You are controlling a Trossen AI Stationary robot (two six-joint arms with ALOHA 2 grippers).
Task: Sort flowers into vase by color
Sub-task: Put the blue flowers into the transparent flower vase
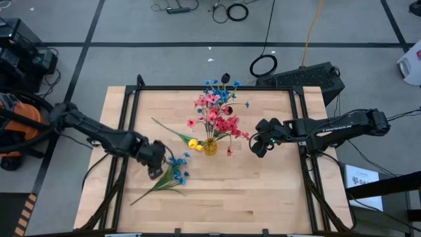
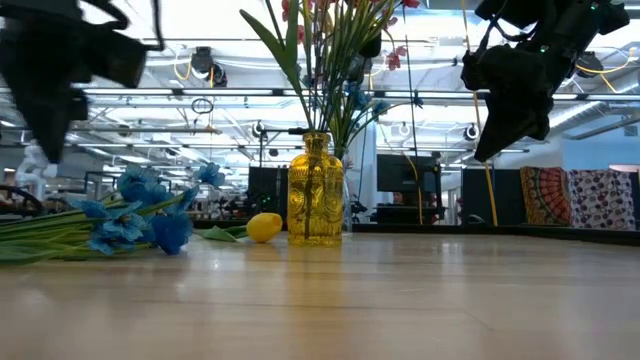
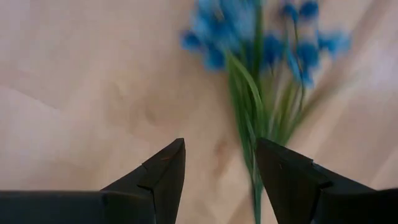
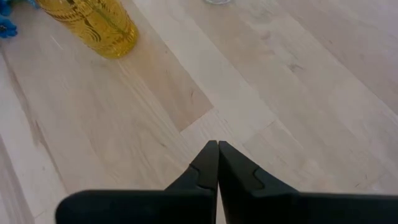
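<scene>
While left claw [image 1: 156, 166] hovers spread over blue bunch [image 1: 176, 172] lying on worktop [image 1: 276, 191] left of vase [image 1: 210, 146] — thin stem may slip out; right claw [image 1: 258, 146] pressed together, empty.

Left arm reaches in from the left edge, elbow bent, forearm angled toward the desk's front-left. Left tool [image 1: 156, 166] sits low over the surface, pointing down, fingers [image 3: 163, 171] spread halfway with nothing between them. Right arm comes in from the right edge, stretched nearly straight toward centre. Right tool [image 1: 258, 147] hangs above the surface, tilted down, fingers [image 4: 208, 163] pressed together, empty.
</scene>
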